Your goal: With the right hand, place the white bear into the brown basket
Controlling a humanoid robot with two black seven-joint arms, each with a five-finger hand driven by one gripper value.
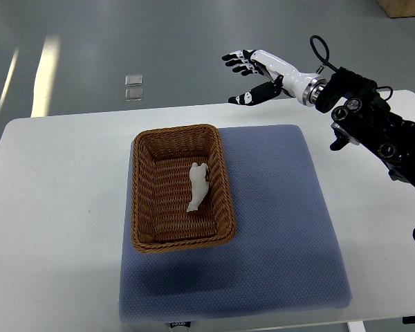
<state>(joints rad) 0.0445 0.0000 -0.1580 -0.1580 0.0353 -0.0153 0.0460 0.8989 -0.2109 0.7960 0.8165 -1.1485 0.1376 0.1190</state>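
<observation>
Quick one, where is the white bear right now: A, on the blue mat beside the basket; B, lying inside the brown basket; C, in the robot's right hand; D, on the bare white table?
B: the white bear lies on the brown basket floor, while the right hand hangs open and empty beyond the table's far edge.

There are 1 white bear (198, 187), 1 brown basket (144, 207), 1 blue-grey mat (277, 221), 1 white table (55, 207), 1 robot hand (252, 72) in view, and 2 small clear squares (133, 87) on the floor.

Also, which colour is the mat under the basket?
Blue-grey mat, finely textured, clearest in the top view.
</observation>
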